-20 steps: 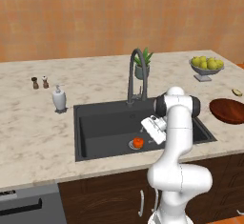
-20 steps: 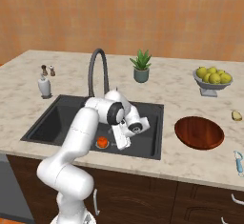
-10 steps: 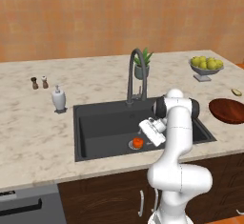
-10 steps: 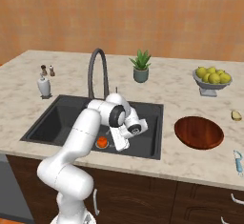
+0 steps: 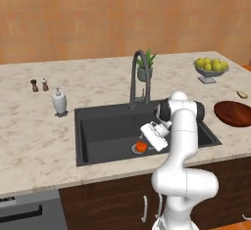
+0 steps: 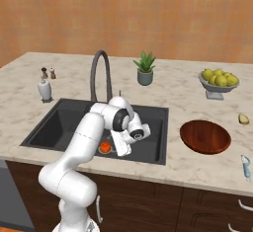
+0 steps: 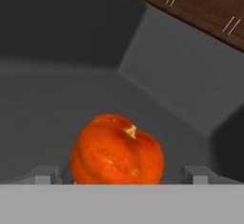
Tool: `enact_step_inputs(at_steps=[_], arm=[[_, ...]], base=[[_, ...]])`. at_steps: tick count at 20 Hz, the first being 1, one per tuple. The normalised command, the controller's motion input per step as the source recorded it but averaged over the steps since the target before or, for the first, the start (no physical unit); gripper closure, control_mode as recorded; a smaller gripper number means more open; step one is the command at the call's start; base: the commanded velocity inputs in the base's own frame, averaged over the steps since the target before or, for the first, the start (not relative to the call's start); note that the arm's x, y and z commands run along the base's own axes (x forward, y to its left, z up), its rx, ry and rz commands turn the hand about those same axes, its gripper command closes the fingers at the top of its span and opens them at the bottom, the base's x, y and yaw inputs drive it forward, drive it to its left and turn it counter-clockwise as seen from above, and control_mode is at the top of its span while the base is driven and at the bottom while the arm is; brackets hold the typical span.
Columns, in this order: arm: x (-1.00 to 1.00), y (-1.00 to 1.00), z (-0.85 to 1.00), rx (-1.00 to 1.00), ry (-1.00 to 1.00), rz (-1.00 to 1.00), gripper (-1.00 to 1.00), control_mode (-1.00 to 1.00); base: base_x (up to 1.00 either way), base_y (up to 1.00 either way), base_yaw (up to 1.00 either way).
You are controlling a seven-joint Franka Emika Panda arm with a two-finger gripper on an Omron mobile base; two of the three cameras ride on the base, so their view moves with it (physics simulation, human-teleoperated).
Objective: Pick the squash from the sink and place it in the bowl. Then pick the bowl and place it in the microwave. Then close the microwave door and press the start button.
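Note:
The squash, small, round and orange-red, lies on the floor of the dark grey sink by the drain. It also appears as the squash and the squash in the base views. My gripper hangs low in the basin, open, with one fingertip on each side of the squash and a gap to both. From the base views the gripper is right beside the squash. The reddish-brown bowl stands empty on the counter right of the sink. The microwave and its door are out of view.
The arched faucet rises behind the sink, with a potted plant beyond it. A grey dish of yellow-green fruit stands at the back right. A soap dispenser and shakers stand left of the sink.
The hand has sunk a little lower and closer to the squash. The jaws have stayed open and the squash has not moved.

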Motion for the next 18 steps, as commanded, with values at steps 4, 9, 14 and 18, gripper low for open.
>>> enact_step_inputs(at_steps=[4, 9, 14, 18], arm=[[0.0, 0.65, -0.17, 0.04, 0.0, 0.2, -1.0, -1.0], [-0.23, 0.72, -0.19, 0.03, 0.0, 0.23, -1.0, -1.0], [-0.34, 0.54, -0.04, 0.0, -0.06, 0.01, -1.0, -1.0], [0.08, 0.79, -0.22, -0.03, 0.0, -0.05, -1.0, -1.0]], base=[[0.0, 0.0, 0.0], [0.0, 0.0, 0.0], [0.0, 0.0, 0.0], [0.0, 0.0, 0.0]])
